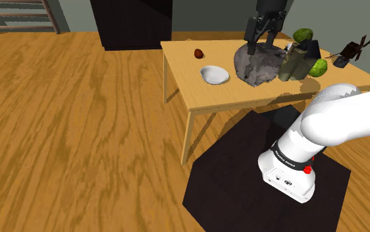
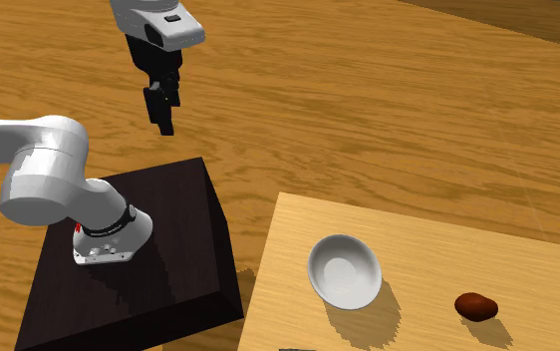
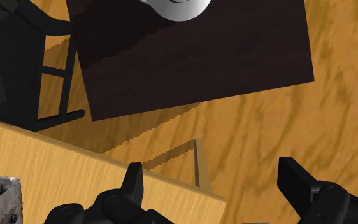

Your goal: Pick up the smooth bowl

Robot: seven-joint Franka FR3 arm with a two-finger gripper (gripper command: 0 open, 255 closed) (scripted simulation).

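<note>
On wooden table (image 2: 427, 239), white bowl (image 2: 345, 270); claw (image 2: 165, 122) spread, well apart.

White bowl (image 2: 345, 271) on wooden table (image 2: 437, 249), near brown lump (image 2: 477, 306); gripper (image 2: 165, 125) aloft, well apart.

A round white bowl (image 1: 214, 74) (image 2: 345, 271) is seen on the wooden table (image 1: 184, 64) (image 2: 422, 244), near one edge. It is stood upright, open side up. Its inside is smooth and is left empty.

shoulder: behind stand (image 1: 224, 166), facing table (image 1: 182, 71) | second: opposite, sharing both | wrist: downward
</note>
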